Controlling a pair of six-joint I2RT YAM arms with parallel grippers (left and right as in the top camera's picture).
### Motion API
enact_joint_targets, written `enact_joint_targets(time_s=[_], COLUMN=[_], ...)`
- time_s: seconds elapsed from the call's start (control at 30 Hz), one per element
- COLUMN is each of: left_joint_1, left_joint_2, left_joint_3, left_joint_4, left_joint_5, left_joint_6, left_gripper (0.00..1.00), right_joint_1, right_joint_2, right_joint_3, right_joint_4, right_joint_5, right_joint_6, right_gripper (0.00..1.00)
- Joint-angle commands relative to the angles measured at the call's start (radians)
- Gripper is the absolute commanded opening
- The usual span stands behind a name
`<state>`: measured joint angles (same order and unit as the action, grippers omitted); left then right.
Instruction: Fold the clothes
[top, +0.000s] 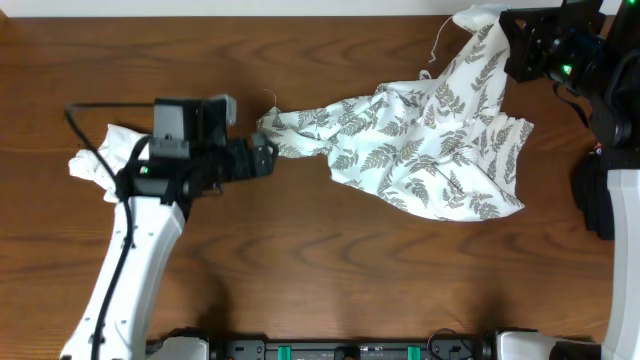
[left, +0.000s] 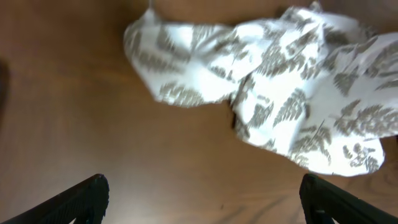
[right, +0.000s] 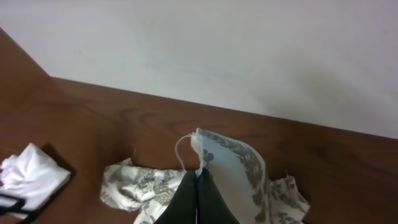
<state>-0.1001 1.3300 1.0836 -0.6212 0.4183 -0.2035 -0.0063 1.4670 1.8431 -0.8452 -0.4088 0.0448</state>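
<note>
Wooden table (top: 300, 270).
- Fern-print garment (top: 420, 150): crumpled, spread from the table's middle toward the far right corner. Its far corner is lifted off the surface.
- Right gripper (right: 198, 179): fingers pinched together on that raised edge of the garment.
- Left gripper (left: 202, 183): fingers spread wide with nothing between them, just beside the garment's left end.
- White garment (top: 100, 160): bunched near the left edge, partly under the left arm.

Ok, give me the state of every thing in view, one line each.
fern-print garment: unfolded, rumpled, one corner pinched.
white garment: crumpled in a heap, partly under the left arm.
left hand: open, empty, near the fern-print garment's end.
right hand: shut on the fern-print garment's corner.
</note>
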Motion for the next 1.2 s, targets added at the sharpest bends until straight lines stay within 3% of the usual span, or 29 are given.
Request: enact_joint_targets(time_s=[0.0,0.1,0.53,0.73,0.9,0.97,1.13,1.17], left_joint_1=[-0.019,-0.041,-0.114,-0.114,-0.115,-0.115,-0.114,-0.114], left_joint_2=[0.04,0.061,0.359,0.494,0.56,0.578,0.604,0.597], left_joint_3=[0.018,0.018,0.018,0.018,0.018,0.018,0.018,0.019], left_joint_4=[0.032,0.092,0.37,0.437,0.5,0.519,0.54,0.539], left_joint_5=[0.024,0.02,-0.07,-0.177,-0.184,-0.184,-0.181,-0.171], left_joint_6=[0.025,0.016,0.054,0.058,0.058,0.057,0.046,0.046], left_gripper=[0.98,0.98,0.98,0.98,1.0,0.82,0.13,0.06], right_joint_1=[-0.003,0.008,0.032,0.032,0.032,0.032,0.032,0.032], right_joint_2=[-0.003,-0.003,-0.003,-0.003,-0.003,-0.003,-0.003,-0.003], right_joint_3=[0.002,0.002,0.002,0.002,0.002,0.002,0.002,0.002], right_joint_4=[-0.001,0.004,-0.035,-0.045,-0.06,-0.065,-0.074,-0.077], right_joint_5=[-0.115,-0.213,-0.19,-0.19,-0.19,-0.19,-0.19,-0.19], right_joint_6=[-0.021,-0.069,-0.069,-0.069,-0.069,-0.069,-0.069,-0.069], right_gripper=[0.01,0.01,0.01,0.01,0.01,0.01,0.01,0.01])
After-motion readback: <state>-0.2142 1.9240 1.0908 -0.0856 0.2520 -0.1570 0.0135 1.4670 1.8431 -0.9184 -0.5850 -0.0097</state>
